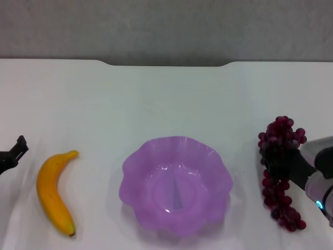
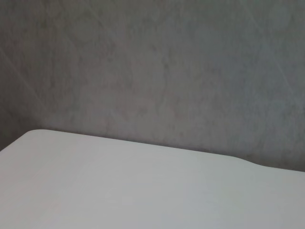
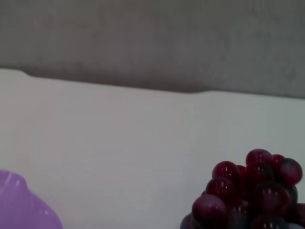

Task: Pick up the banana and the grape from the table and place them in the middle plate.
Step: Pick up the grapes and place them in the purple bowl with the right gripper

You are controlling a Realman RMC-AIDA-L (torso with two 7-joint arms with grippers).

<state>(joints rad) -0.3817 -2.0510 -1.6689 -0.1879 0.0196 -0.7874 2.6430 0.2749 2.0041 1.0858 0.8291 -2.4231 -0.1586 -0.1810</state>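
Note:
The banana lies on the white table at the left, with its dark tip towards me. The middle plate, translucent purple with a wavy rim, sits empty at the centre front. The grape bunch lies on the table at the right. My right gripper is over the middle of the bunch and covers part of it. The right wrist view shows the grape very close and an edge of the plate. My left gripper is at the far left edge, just left of the banana.
The table's notched far edge meets a grey wall. The left wrist view shows only bare tabletop and the wall. White surface lies open between the plate and each fruit.

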